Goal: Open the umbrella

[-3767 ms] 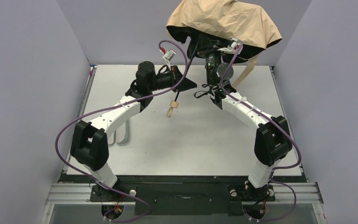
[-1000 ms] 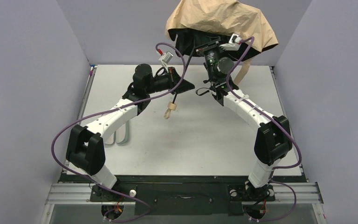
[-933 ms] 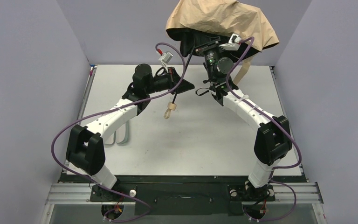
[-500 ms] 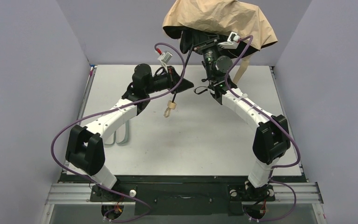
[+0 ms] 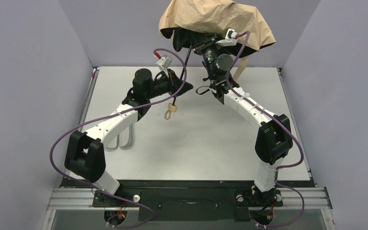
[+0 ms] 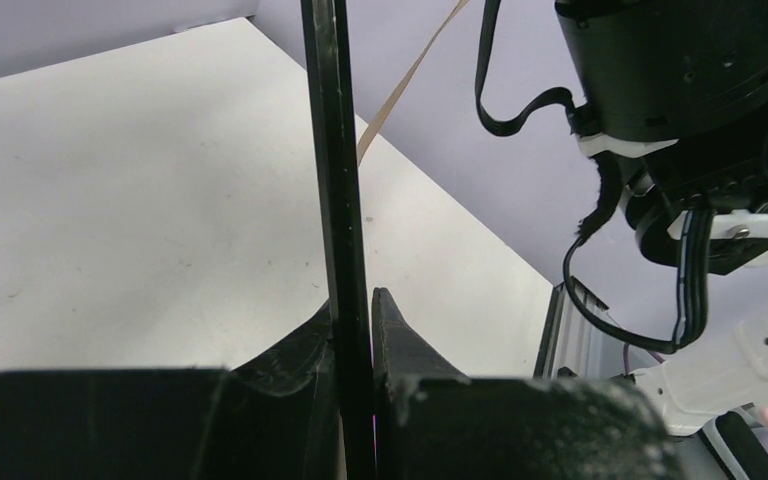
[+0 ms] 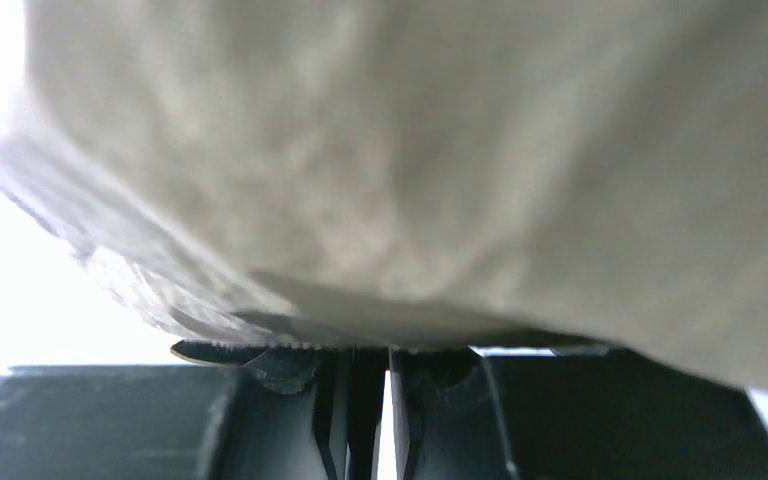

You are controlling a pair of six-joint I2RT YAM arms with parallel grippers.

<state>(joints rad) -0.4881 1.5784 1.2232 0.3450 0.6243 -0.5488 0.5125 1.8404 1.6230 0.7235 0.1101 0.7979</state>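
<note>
The umbrella [image 5: 215,21] is braced: our left fingers [image 6: 405,345] clamp its shaft [image 6: 338,150] so our right fingers [image 7: 410,400], pinched just beneath the canopy [image 7: 410,150], can spread it

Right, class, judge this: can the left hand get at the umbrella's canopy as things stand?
Probably not without letting go: the left hand is shut on the shaft, and the canopy sits higher, where the right hand grips the umbrella beneath it.
</note>
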